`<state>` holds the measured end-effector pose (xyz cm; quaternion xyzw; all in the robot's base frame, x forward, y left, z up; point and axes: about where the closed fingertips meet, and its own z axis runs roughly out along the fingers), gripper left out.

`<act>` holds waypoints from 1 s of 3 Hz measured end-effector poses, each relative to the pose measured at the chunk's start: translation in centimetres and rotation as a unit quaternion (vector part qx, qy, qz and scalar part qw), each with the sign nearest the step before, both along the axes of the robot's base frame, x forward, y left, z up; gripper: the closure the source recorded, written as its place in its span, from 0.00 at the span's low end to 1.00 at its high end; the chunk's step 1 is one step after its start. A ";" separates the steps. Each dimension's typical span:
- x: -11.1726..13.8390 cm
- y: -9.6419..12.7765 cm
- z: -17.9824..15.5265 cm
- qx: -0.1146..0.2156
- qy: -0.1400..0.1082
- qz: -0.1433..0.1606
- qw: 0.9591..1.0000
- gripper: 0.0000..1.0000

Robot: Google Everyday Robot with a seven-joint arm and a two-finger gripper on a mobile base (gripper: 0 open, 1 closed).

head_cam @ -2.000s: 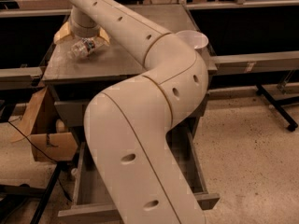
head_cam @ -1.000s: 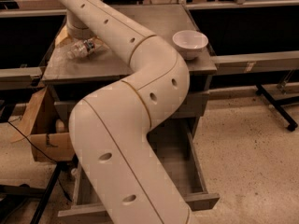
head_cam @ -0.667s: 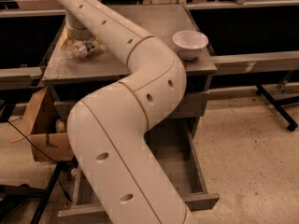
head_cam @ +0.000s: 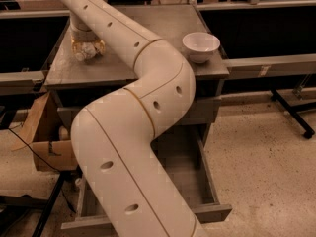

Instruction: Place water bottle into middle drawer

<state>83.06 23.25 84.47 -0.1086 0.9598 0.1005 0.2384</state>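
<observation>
Gripper (head_cam: 87, 45) is hovering at the small clear ribbed plastic water bottle (head_cam: 90, 52) on the grey counter (head_cam: 163, 15). The jaws are closing, still partly open. Centre the grasp before lifting.

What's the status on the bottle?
Gripper at the bottle on the cabinet top. Bottle not yet in drawer. Drawer open below, arm across much of it. Bowl apart from the bottle.

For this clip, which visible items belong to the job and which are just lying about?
Job: water bottle, left on the cabinet top; hand, at the bottle; middle drawer, open below.
Lying about: white bowl, right on the cabinet top; cardboard box, left of the cabinet.
</observation>
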 end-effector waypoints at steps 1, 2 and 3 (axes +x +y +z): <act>0.1 -0.2 -0.1 0.001 0.000 -0.001 1.000 0.89; 0.4 -0.6 1.0 0.022 -0.013 0.012 1.000 1.00; -0.1 -1.4 3.3 0.063 -0.033 0.039 0.997 1.00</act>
